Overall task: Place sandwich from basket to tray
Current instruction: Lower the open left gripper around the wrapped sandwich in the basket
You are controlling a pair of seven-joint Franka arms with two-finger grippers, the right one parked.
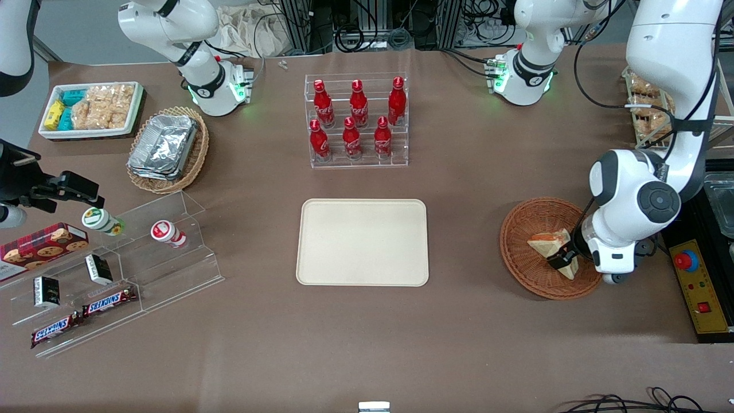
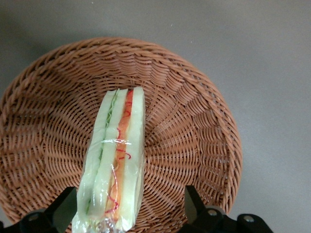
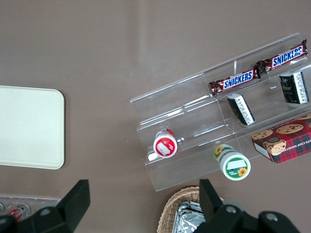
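Now the claw [image 2: 129,213] hangs above the sandwich [image 2: 116,155], jaws wide, over the basket [image 2: 194,121].
Off-centre, slick wrap: closing could tip or squash it.

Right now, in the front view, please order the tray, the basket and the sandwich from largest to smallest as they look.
1. The tray, clearly largest.
2. The basket, round, about as wide as the tray's short side.
3. The sandwich, smallest, lying in the basket.

The gripper is open above the sandwich.
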